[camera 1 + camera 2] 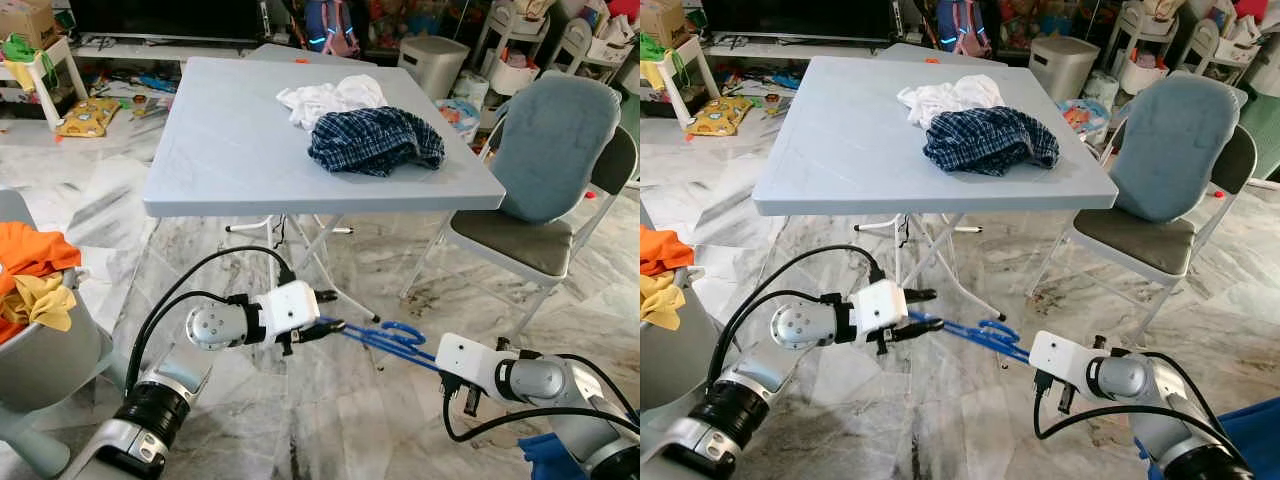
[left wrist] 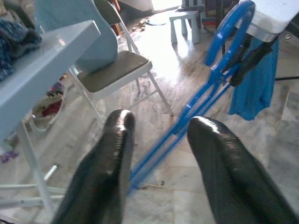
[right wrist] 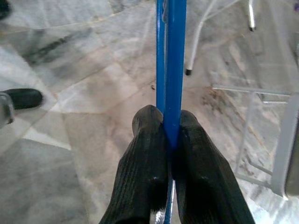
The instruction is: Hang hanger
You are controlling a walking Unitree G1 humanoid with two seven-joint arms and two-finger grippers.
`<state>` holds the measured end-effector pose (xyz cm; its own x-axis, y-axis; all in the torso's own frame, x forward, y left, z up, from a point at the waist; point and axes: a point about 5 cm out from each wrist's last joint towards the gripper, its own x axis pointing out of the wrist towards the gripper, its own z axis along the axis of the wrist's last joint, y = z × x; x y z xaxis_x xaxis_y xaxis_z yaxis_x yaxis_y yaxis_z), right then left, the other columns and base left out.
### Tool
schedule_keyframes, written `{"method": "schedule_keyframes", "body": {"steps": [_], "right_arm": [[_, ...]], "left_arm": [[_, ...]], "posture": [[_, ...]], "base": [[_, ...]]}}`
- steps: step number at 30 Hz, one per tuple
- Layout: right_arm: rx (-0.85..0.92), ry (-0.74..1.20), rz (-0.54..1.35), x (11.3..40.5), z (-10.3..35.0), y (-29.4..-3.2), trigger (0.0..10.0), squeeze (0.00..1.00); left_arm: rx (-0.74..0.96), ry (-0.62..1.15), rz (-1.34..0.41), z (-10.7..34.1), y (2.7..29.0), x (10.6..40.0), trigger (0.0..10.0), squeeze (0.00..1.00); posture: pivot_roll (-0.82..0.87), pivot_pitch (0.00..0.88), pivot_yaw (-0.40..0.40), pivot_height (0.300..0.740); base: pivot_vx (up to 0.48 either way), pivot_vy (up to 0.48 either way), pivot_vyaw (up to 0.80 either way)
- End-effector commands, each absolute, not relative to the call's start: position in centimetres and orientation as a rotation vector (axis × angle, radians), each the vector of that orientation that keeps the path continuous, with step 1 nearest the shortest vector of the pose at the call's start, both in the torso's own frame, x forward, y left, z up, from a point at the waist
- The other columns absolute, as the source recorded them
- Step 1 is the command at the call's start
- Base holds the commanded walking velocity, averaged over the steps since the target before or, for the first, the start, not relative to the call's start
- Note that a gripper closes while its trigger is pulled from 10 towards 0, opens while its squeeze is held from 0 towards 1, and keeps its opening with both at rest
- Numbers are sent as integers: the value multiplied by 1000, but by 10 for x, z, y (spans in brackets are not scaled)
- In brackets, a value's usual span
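I had the right gripper (image 3: 164, 126) clamped tight on the blue hanger (image 1: 385, 340), which hung low over the marble floor (image 1: 330, 420) in front of the table (image 1: 230, 150). My left gripper (image 1: 328, 312) sat at the hanger's far end, fingers (image 2: 112, 154) spread apart and gripping nothing.

A grey folding table (image 1: 220, 160) on marble floor (image 1: 330, 420) bears a plaid garment (image 1: 375, 140) touching white cloth (image 1: 330, 98).

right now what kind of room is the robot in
Probably a lived-in home living room used for laundry: a folding table bearing crumpled clothes, a basket of garments, and toys and storage along the far wall.
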<state>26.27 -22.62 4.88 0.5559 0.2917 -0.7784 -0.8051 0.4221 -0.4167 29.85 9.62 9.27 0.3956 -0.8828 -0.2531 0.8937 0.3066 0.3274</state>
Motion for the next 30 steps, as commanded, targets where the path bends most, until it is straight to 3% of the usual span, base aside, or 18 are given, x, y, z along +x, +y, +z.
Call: {"method": "schedule_keyframes", "body": {"steps": [1,6,9,15,19,21,28,29,30], "right_arm": [[-839,650,667,270,57,-236,0,0],[-729,603,575,274,62,-238,0,0],[-570,526,464,280,67,-231,0,0],[-340,486,296,280,68,-226,0,0],[-212,461,205,264,58,-216,0,0],[-115,442,69,254,54,-212,0,0],[93,449,-122,232,49,-203,0,0],[91,451,-152,228,48,-204,1294,0],[84,464,-200,221,45,-207,10000,0]], "left_arm": [[411,35,-1103,89,101,299,10000,1000],[295,-27,-863,93,102,305,10000,1000],[190,-20,-700,96,99,309,10000,1000],[152,49,-548,80,108,310,10000,1000],[112,96,-433,72,122,308,10000,1000],[114,101,-380,71,129,309,10000,1000],[120,96,-323,72,134,311,10000,1000],[118,103,-320,71,134,311,10000,1000],[104,123,-323,68,133,309,10000,522]], "posture": [[130,0,-124,740],[135,0,-122,740],[142,0,-124,740],[146,0,-132,740],[156,0,-129,740],[151,0,-121,740],[124,0,-106,740],[118,0,-103,740],[110,0,-99,740]], "base": [[0,0,0],[0,0,0],[0,0,0],[0,0,0],[0,0,0],[0,0,0],[0,0,0],[0,0,0],[0,0,0]]}}
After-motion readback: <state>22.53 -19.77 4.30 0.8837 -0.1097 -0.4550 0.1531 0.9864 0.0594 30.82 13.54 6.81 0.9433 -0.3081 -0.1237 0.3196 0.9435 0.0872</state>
